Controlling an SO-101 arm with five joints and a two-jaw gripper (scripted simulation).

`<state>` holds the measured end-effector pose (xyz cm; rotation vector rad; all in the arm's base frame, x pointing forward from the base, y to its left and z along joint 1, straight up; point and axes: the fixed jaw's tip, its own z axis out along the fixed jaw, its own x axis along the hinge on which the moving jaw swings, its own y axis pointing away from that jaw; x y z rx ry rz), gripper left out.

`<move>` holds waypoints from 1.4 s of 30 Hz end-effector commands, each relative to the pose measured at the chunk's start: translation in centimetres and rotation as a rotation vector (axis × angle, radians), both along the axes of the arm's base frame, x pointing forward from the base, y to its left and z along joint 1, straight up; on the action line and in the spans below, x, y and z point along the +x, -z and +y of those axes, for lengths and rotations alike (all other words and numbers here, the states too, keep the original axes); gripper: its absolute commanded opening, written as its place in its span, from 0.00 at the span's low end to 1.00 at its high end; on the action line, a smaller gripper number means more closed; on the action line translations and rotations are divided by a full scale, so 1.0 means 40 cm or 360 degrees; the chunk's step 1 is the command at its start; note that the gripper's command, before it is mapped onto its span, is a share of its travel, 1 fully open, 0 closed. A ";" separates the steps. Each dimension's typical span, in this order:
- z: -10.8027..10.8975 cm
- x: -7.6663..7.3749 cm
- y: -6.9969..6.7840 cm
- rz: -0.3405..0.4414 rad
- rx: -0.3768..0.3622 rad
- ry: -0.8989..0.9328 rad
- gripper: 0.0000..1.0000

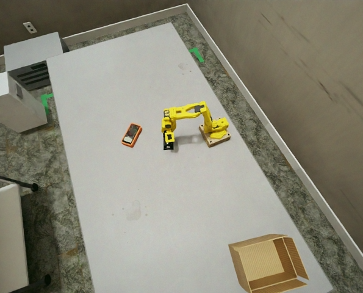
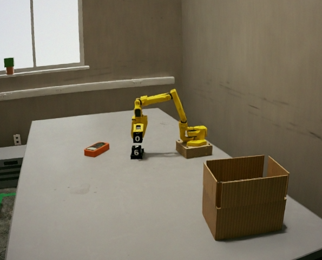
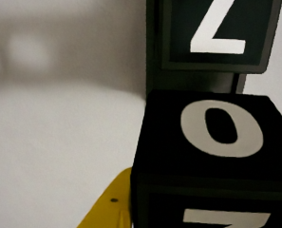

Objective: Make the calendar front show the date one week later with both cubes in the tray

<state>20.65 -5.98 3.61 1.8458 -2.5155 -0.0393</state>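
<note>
Calendar cube lifted over tray, turn or placement pending

1. Step in hand. The gripper [image 1: 169,137] [image 2: 138,133] [image 3: 107,206] carries 1 cube above the calendar. The held cube [image 2: 138,137] [image 3: 216,176] is only just above the seated cube, and the exterior view shows a gap between the 2 cubes. The other cube [image 2: 136,151] [image 3: 216,38] sits in the tray. It shows a 6 toward the exterior camera and, in the wrist view, part of what appears to be a 7 on top.

2. Hand state. The fingers are partly open, roughly 1/4 of their range, and closed firmly on the held cube. The cube shows a 0 toward the exterior camera. The wrist view also shows part of a second digit, possibly a 7, on an adjoining face. The gripper does not appear to touch the seated cube.

3. Date status. The front faces the robot and cannot be read in these views; neither today's date nor the target can be confirmed. The task is judged unfinished, as only 1 of 2 cubes is seated.

4. Next move. Select the face required for the new date, turn the held cube if necessary, align it with its place and lower it squarely. Release only when it rests flat. Caution: a skewed descent could catch the neighbouring cube or leave the digit tilted.
</note>
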 end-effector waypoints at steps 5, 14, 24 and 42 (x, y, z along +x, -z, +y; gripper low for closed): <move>-0.006 0.005 -0.028 -0.0041 -0.0010 0.0026 0.00; -0.006 0.005 -0.038 -0.0041 -0.0010 0.0026 0.00; -0.008 0.010 -0.055 -0.0092 -0.0024 0.0026 0.00; -0.008 0.010 -0.055 -0.0091 -0.0024 0.0026 0.00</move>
